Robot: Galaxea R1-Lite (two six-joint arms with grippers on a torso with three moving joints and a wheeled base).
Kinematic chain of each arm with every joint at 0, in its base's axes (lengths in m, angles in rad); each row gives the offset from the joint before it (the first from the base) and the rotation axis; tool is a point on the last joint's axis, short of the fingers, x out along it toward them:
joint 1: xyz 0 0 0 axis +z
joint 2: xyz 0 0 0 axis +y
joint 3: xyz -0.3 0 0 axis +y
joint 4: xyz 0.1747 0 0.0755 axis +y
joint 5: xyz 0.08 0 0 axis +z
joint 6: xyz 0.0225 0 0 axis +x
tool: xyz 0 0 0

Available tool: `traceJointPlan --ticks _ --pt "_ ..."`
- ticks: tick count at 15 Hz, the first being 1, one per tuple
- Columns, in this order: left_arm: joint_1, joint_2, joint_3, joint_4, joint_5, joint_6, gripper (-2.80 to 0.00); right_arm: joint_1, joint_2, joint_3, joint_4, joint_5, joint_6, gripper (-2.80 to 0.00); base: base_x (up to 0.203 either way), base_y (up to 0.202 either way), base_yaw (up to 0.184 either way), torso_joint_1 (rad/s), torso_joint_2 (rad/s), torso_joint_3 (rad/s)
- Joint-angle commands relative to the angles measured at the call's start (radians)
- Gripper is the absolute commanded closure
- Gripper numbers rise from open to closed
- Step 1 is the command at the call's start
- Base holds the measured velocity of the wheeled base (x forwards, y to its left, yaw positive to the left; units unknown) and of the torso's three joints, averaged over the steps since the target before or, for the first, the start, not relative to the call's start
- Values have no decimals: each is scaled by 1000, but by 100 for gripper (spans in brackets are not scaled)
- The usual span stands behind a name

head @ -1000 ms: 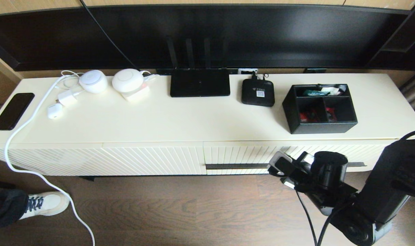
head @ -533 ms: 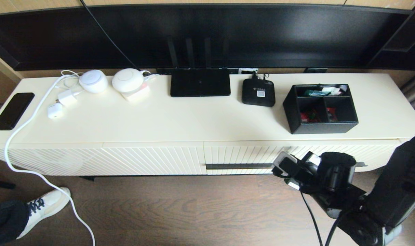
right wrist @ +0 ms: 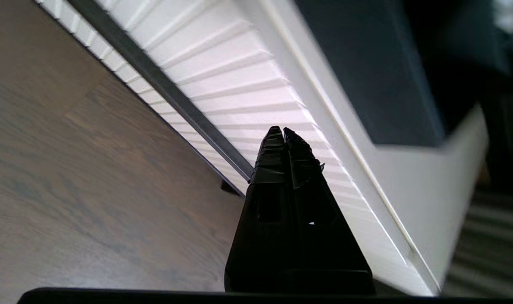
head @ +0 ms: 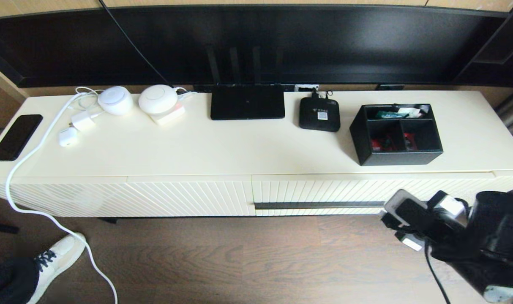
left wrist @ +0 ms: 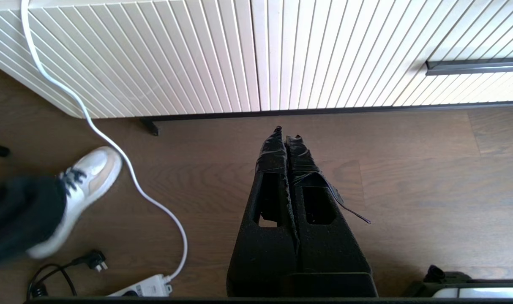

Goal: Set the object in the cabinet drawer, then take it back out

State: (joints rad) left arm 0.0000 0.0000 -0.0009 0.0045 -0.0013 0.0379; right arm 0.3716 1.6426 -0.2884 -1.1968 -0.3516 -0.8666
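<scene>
organizer box (head: 396, 134): black, 3 compartments, upright on cabinet top | drawer (head: 366, 194): shut

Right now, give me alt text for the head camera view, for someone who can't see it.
A black three-compartment organizer box sits on a long cream TV cabinet, above the shut ribbed cream drawer with its dark handle strip. The robot's right arm hangs low before the drawer's right end; a flat black router stands further left.

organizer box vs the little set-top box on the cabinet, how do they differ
The organizer box is larger than the set-top box, with tall walls; the set-top box is flat. The organizer box is open-topped, with three compartments holding small items; the set-top box has a closed top with a label. The organizer box is square-cornered, the set-top box rounded. Both are black.
</scene>
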Motion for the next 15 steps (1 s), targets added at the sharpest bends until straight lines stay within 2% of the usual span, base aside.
traceJointPlan --ticks 1,4,6,9,11,13,15 --pt "0 2 -1 0 0 0 0 -31 -269 23 114 -15 44 0 0 0 0 0 0 0" --pt "0 2 -1 0 0 0 0 -137 -581 10 402 -60 176 0 0 0 0 0 0 0" --pt "0 1 1 0 0 0 0 -223 -793 16 594 -81 318 0 0 0 0 0 0 0" --pt "0 2 1 0 0 0 0 -288 -1110 58 881 -83 500 0 0 0 0 0 0 0" --pt "0 2 1 0 0 0 0 -315 -1296 85 1066 -73 586 0 0 0 0 0 0 0" --pt "0 2 1 0 0 0 0 -343 -1433 108 1202 -32 651 0 0 0 0 0 0 0" --pt "0 2 1 0 0 0 0 -361 -1517 127 1262 30 802 0 0 0 0 0 0 0"
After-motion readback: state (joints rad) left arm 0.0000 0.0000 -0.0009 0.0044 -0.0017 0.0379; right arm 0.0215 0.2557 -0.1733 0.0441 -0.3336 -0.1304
